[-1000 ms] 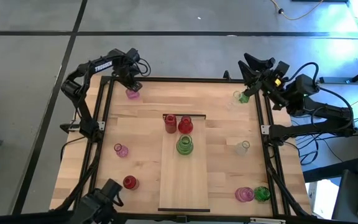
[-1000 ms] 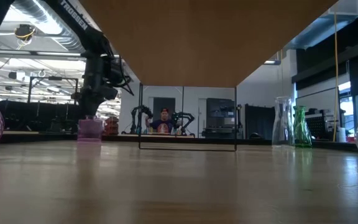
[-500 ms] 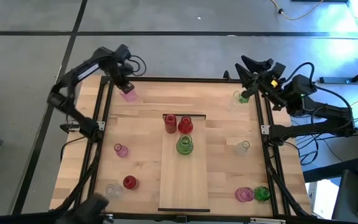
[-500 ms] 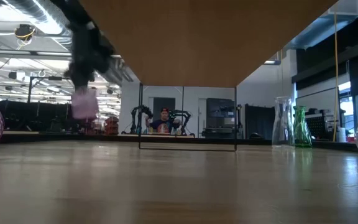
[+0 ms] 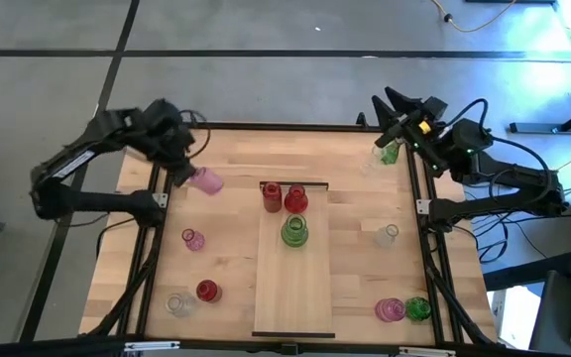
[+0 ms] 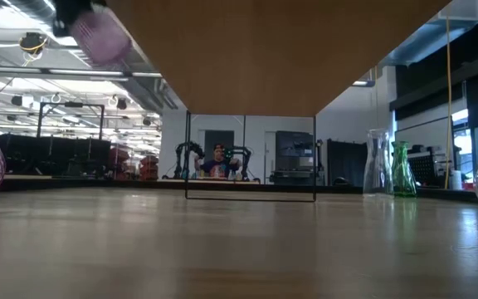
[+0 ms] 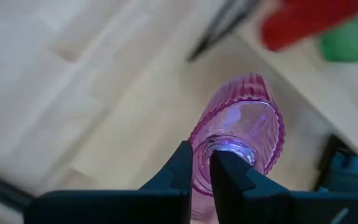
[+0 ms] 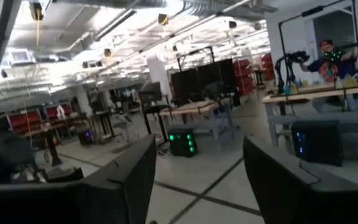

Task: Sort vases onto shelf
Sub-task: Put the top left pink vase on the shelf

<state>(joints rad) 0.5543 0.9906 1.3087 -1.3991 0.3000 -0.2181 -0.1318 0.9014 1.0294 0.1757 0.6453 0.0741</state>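
Your left gripper (image 7: 196, 180) has its jaws clenched on the rim of a pink vase (image 5: 206, 180); in the left wrist view one finger sits inside the mouth and the other outside, so the glass wall is pinched between them. The vase hangs clear of the worktop (image 5: 226, 213), tipped on its side, above the far left part of the boards and just left of the shelf's (image 5: 295, 288) far end. In the low view you see it high at the upper left (image 6: 99, 37), nothing beneath it. It is translucent pink with fine vertical ribs, straight sides and a wide mouth.

Your right gripper (image 5: 390, 107) waits over the far right corner with its jaws released and holding nothing; a green vase (image 5: 389, 153) stands just beside it on the worktop.

On the shelf you have two red vases (image 5: 295, 199) side by side at the far end and a green one (image 5: 293, 232) just behind them toward the near side. Off the shelf, a second pink vase (image 5: 193, 239), a red vase (image 5: 206, 291) and a clear one (image 5: 177, 303) stand on the left; a clear vase (image 5: 386, 235) stands on the right, and a pink (image 5: 390, 309) and a green vase (image 5: 417, 308) stand touching at the near right
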